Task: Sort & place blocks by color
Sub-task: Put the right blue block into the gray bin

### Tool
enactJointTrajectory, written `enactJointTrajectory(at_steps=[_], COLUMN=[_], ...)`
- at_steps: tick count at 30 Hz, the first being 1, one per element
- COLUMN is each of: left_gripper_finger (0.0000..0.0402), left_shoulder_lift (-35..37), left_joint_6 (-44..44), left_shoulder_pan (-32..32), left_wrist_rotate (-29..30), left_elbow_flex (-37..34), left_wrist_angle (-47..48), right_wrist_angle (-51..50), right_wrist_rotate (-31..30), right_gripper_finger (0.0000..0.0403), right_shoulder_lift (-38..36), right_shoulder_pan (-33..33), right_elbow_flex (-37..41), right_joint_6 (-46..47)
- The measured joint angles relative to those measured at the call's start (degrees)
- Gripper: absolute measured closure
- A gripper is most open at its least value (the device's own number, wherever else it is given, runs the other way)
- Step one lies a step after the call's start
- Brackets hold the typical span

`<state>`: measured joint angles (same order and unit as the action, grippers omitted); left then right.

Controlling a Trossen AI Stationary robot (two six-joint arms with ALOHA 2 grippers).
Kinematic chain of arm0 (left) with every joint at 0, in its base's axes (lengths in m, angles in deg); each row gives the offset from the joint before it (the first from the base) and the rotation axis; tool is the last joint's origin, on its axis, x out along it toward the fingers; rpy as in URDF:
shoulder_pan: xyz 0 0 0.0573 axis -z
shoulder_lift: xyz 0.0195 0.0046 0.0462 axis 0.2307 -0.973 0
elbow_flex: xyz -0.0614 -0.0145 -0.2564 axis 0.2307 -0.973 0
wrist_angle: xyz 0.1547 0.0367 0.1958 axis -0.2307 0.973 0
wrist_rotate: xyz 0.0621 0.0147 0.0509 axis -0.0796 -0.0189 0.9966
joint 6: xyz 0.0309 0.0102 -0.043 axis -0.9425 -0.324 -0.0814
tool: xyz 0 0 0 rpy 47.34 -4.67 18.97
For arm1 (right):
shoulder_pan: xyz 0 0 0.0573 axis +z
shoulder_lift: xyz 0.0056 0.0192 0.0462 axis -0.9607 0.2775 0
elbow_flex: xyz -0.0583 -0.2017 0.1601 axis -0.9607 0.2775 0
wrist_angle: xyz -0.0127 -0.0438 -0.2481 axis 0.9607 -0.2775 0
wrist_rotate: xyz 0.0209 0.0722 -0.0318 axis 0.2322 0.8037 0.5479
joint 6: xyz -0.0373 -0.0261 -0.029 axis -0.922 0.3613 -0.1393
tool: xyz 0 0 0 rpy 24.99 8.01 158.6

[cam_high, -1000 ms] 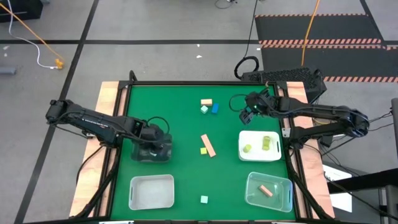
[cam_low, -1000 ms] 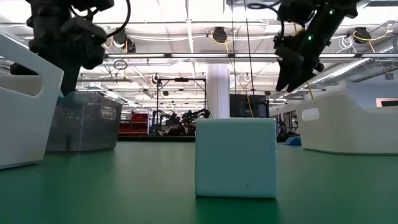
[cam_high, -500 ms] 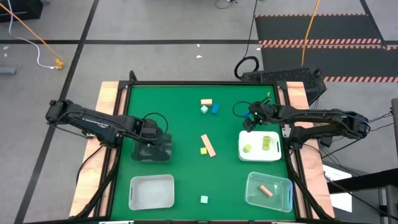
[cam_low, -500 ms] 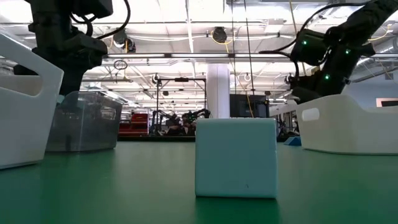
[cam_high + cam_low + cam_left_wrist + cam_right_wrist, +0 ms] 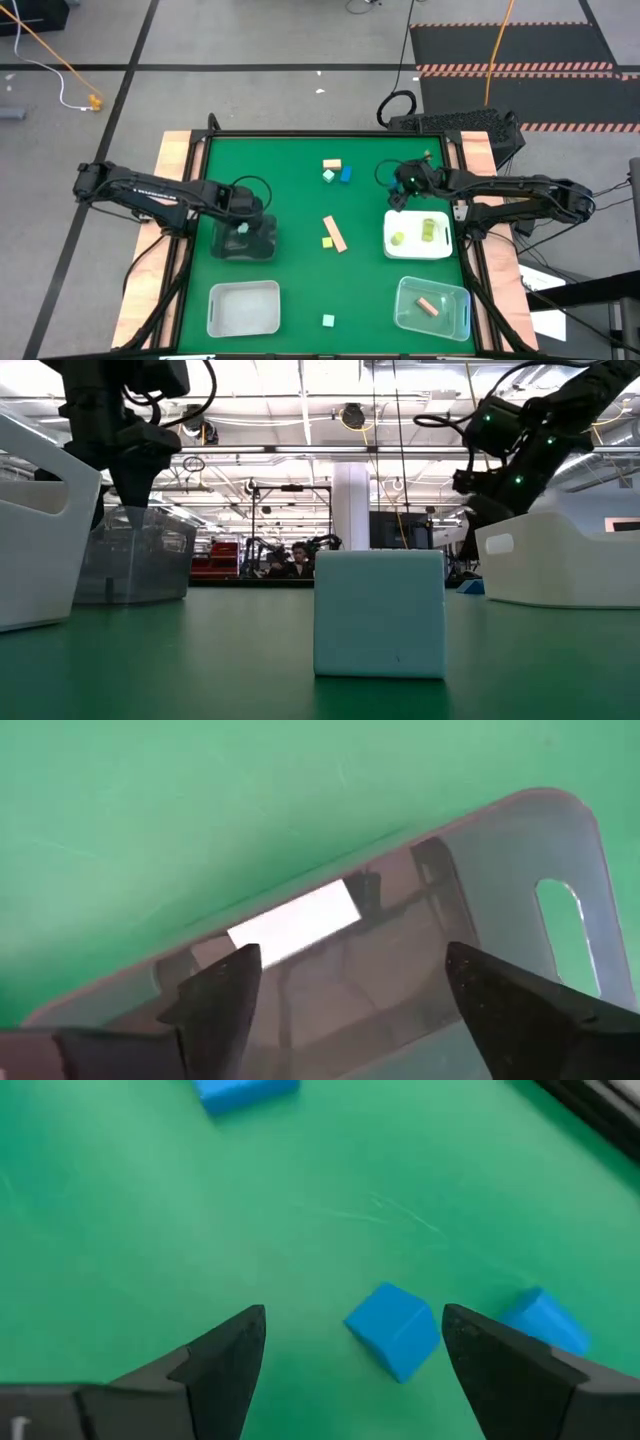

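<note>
— Where's the left gripper (image 5: 243,226) now?

— Over the dark clear bin (image 5: 247,240) on the table's left side, fingers spread wide and empty. A pale mint block (image 5: 294,921) lies inside the bin below them, so that drop looks done to me.

— And the right one?

— The right gripper (image 5: 398,188) hangs low just beyond the white tray (image 5: 389,238), jaws wide, nothing held. Its wrist camera looks down on a blue cube (image 5: 393,1330) sitting between its fingers, a second blue block (image 5: 543,1320) close beside, a third (image 5: 245,1090) farther off.

— So blue is next?

— I'd judge so. It should drop straight down with the cube centred between the fingers, and keep clear of the neighbour so it isn't nudged away.

— What's left on the green mat (image 5: 290,180)?

— A tan, mint and blue cluster (image 5: 336,170) toward the far edge, a salmon bar (image 5: 334,233) with a yellow-green piece in the middle, one mint cube (image 5: 328,320) near the front. Yellow-green pieces (image 5: 434,229) sit in the white tray, a salmon block (image 5: 428,306) in the clear bin (image 5: 458,322).
</note>
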<state>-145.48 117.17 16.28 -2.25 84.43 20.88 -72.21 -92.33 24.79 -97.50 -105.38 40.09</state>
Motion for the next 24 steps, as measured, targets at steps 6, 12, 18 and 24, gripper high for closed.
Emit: enactJointTrajectory(at_steps=[6, 12, 18, 24], left_gripper_finger=[0.0072, 0.0092, 0.0117, 0.0128], left_shoulder_lift=[0.0, 1.26, 6.44, 12.4], left_joint_6=[1.6, 0.85, -2.15, -9.5], left_shoulder_pan=[-1.12, -1.21, -1.77, -2.72], left_wrist_rotate=[-5.63, -6.83, -5.93, -1.33], left_elbow_flex=[0.0, 0.0, 1.51, 3.14], left_wrist_angle=[-0.98, -8.9, -19.06, -24.77], right_wrist_angle=[-0.06, -0.36, -0.44, -0.33], right_wrist_rotate=[0.22, 0.6, 6.78, 7.65], right_gripper_finger=[0.011, 0.011, 0.011, 0.011], right_shoulder_lift=[-0.05, -0.04, 0.04, 0.07], right_shoulder_pan=[-0.45, -3.12, -6.05, -6.07], right_elbow_flex=[-0.02, -0.02, -0.02, 0.0], right_joint_6=[-11.87, -19.08, -13.9, -17.95])
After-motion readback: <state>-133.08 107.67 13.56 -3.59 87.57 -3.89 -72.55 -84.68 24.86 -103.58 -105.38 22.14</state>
